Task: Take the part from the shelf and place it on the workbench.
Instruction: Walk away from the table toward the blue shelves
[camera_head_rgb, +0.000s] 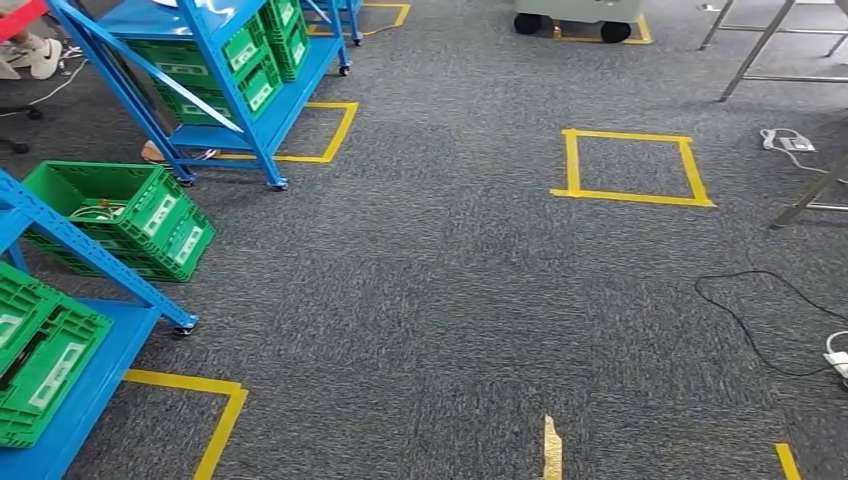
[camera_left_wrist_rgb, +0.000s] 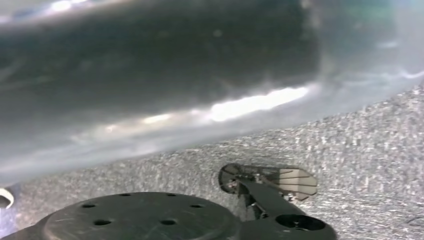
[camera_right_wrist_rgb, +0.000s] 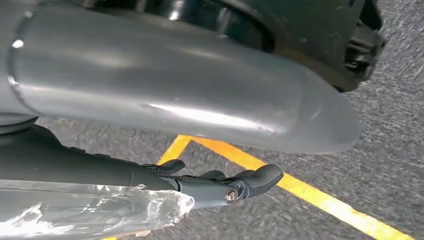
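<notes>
You are looking down at grey carpet (camera_head_rgb: 450, 280), with blue shelves (camera_head_rgb: 215, 60) carrying green crates (camera_head_rgb: 255, 70) standing to your left. A black cable (camera_head_rgb: 760, 310) is lying to your right. Your right hand (camera_right_wrist_rgb: 215, 182) is curling its fingers against crinkled clear plastic (camera_right_wrist_rgb: 90, 212). Whether it is gripping the plastic, or whether the part is inside, you cannot tell. Your left hand (camera_left_wrist_rgb: 150, 75) is showing below a grey blur, a finger in plain view.

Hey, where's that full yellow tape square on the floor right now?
In the head view, the yellow tape square lies on the grey carpet right of centre, across from the blue shelf holding green crates.
</notes>
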